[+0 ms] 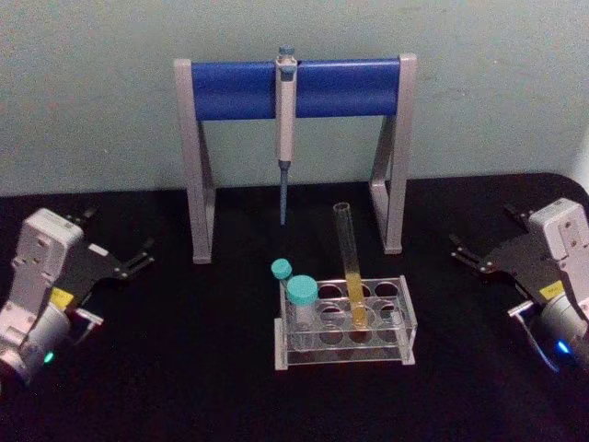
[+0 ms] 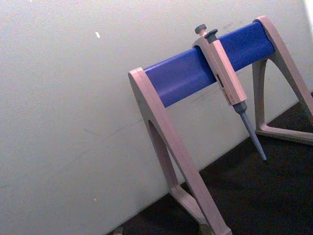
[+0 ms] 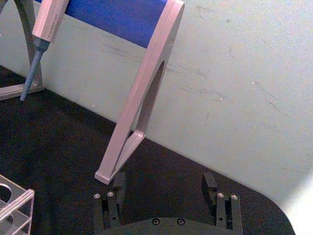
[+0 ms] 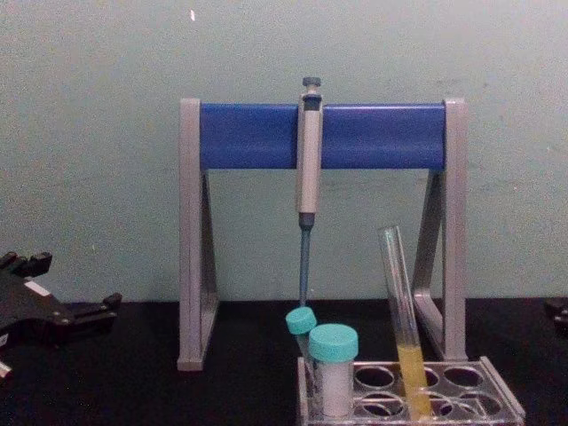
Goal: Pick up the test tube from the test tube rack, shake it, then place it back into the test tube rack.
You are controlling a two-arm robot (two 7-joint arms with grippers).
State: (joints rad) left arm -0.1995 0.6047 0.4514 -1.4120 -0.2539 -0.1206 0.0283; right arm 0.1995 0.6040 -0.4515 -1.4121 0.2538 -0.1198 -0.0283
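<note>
One test tube [image 1: 349, 267] | one rack [image 1: 408, 315] | two capped tubes [image 1: 301, 293]

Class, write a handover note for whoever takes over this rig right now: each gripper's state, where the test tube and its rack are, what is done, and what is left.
Left gripper: open, empty, off to the left, well apart from the rack.
Right gripper: open, empty, off to the right, also apart.
Test tube: leaning in a hole of the test tube rack, centre front, with yellow liquid in its lower part.
Done: nothing evident; the tube is unheld.
Left: grasp the tube, lift it, shake it, put it back in the rack.
</note>
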